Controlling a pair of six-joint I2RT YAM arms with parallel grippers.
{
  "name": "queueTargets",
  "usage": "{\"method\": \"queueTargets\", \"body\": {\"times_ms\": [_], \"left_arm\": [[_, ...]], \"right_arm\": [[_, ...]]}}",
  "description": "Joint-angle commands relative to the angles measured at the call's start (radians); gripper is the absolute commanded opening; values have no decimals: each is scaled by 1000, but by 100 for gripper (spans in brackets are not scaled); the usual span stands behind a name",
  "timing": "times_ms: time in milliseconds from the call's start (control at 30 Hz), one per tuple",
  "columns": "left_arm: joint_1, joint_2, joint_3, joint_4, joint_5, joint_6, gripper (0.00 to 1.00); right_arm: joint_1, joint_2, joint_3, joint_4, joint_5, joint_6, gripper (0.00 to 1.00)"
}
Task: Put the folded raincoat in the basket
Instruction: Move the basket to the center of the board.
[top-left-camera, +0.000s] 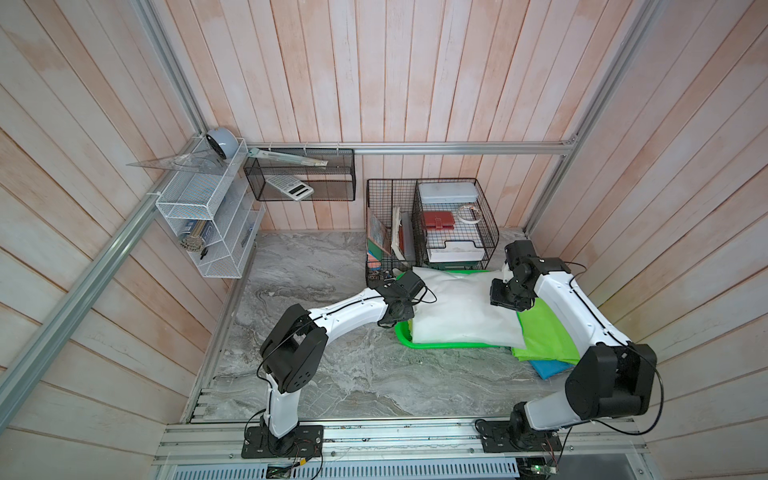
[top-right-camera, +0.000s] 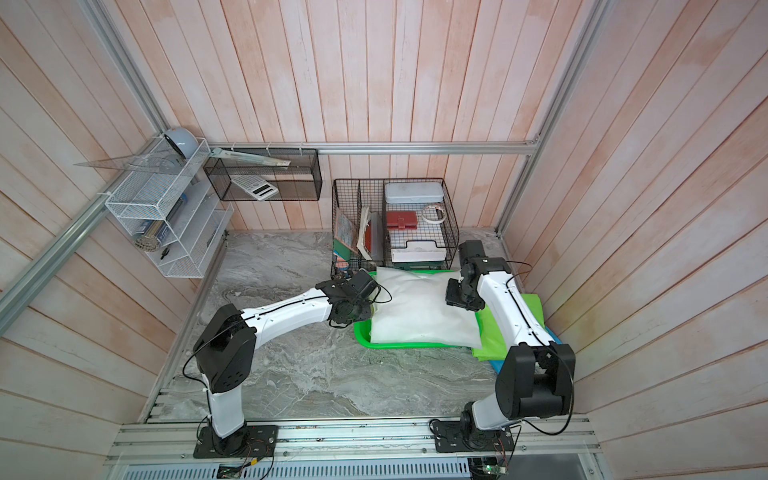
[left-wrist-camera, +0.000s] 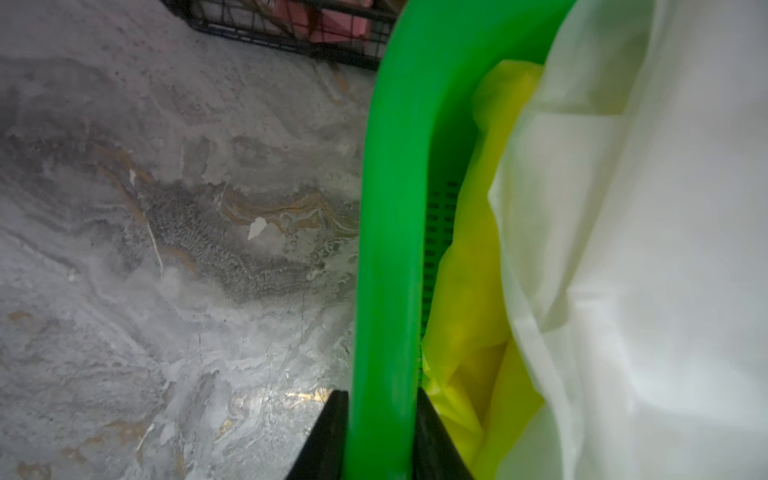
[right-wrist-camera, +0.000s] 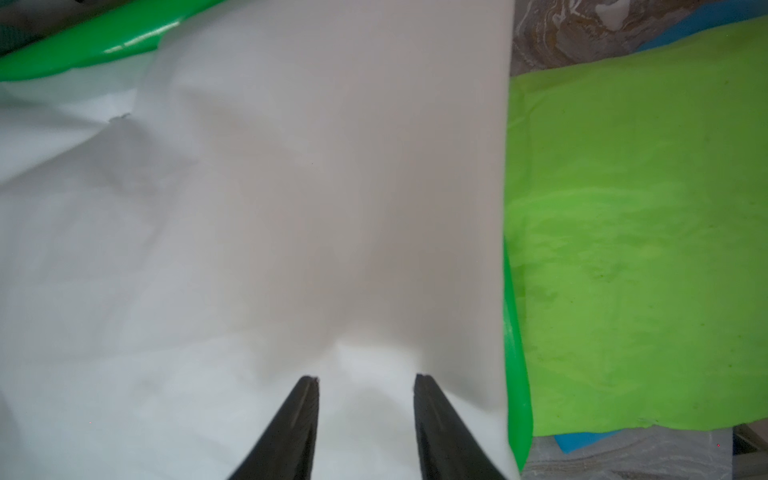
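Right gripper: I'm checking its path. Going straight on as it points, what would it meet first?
The white raincoat, directly ahead of the right gripper; whether they touch yet is unclear.

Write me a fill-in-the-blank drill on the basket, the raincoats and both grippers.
1. The left gripper is clamped on the basket at its ___.
2. The yellow raincoat lies ___ the white raincoat.
3. Above the white raincoat, the jaws of the right gripper stand ___.
Missing words: rim; under; open.
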Motion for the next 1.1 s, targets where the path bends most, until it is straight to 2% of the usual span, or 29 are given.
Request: {"method": "queueTargets", "body": {"times_ms": [0, 33, 233, 367, 433, 633, 733, 800, 867, 1000, 1067], "left_arm": [[45, -53, -68, -17, -26, -14, 13], [59, -77, -94, -24, -38, -17, 10], [177, -287, -312, -15, -14, 37, 9], [305, -433, -442, -43, 45, 111, 15], [386, -500, -480, -73, 88, 159, 22], [542, -584, -464, -204, 49, 265, 40], [610, -575, -460, -223, 71, 282, 43], [627, -592, -451, -228, 82, 283, 43], [627, -633, -438, -221, 113, 281, 43], [627, -734, -396, -225, 170, 265, 44], [627, -754, -371, -251, 176, 267, 44]], "right_arm": [[-2, -48, 38, -44, -23, -9, 49], [-2, -56, 41, -50, -22, -11, 53], [-2, -104, 26, -50, -21, 0, 61], [-2, -141, -1, -25, -11, 8, 63], [-2, -167, -30, 8, -1, 21, 64], [-3, -234, -107, 93, 44, 58, 64], [-1, -251, -114, 110, -53, 87, 62], [9, -266, -143, 146, -152, 100, 59], [44, -280, -161, 161, -194, 122, 52], [181, -292, -169, 167, -127, 119, 52], [204, -286, -170, 159, -107, 121, 52]]}}
